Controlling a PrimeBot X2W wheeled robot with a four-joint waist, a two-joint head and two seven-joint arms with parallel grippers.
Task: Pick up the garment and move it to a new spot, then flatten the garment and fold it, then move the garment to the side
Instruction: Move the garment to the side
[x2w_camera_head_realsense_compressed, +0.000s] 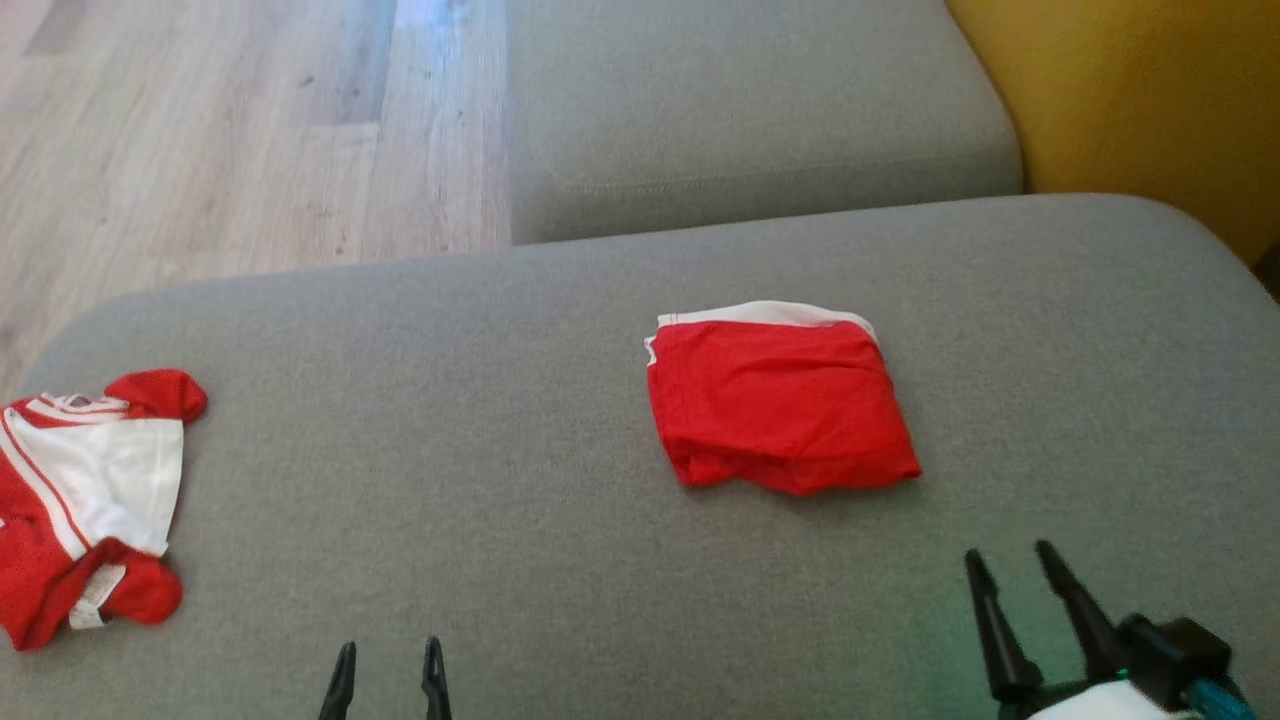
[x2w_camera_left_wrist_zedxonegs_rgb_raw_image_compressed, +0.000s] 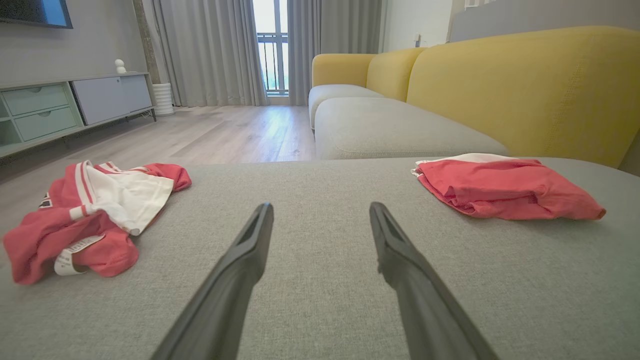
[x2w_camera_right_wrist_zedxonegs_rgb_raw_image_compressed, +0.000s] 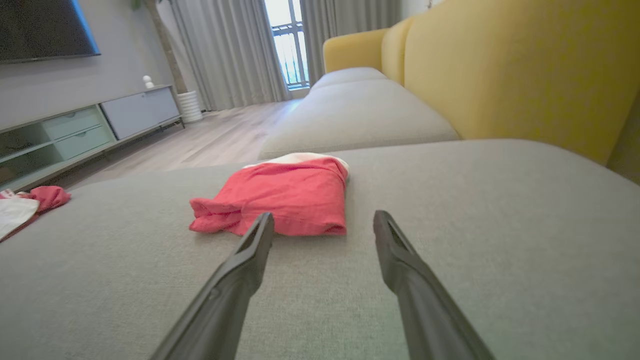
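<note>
A folded red garment (x2w_camera_head_realsense_compressed: 780, 405) with a white edge lies on the grey sofa cushion (x2w_camera_head_realsense_compressed: 480, 450), right of centre; it also appears in the wrist views (x2w_camera_left_wrist_zedxonegs_rgb_raw_image_compressed: 505, 187) (x2w_camera_right_wrist_zedxonegs_rgb_raw_image_compressed: 280, 197). A second red-and-white garment (x2w_camera_head_realsense_compressed: 85, 495) lies crumpled at the cushion's left end (x2w_camera_left_wrist_zedxonegs_rgb_raw_image_compressed: 90, 215). My left gripper (x2w_camera_head_realsense_compressed: 390, 648) is open near the front edge, between the two garments (x2w_camera_left_wrist_zedxonegs_rgb_raw_image_compressed: 321, 206), touching neither. My right gripper (x2w_camera_head_realsense_compressed: 1008, 552) is open and empty just in front of the folded garment (x2w_camera_right_wrist_zedxonegs_rgb_raw_image_compressed: 323, 215).
A yellow backrest (x2w_camera_head_realsense_compressed: 1150, 100) rises on the right. Another grey seat cushion (x2w_camera_head_realsense_compressed: 750, 110) lies beyond this one. Wooden floor (x2w_camera_head_realsense_compressed: 220, 130) lies to the left, with a low cabinet (x2w_camera_left_wrist_zedxonegs_rgb_raw_image_compressed: 75, 102) and curtains (x2w_camera_left_wrist_zedxonegs_rgb_raw_image_compressed: 215, 50) farther off.
</note>
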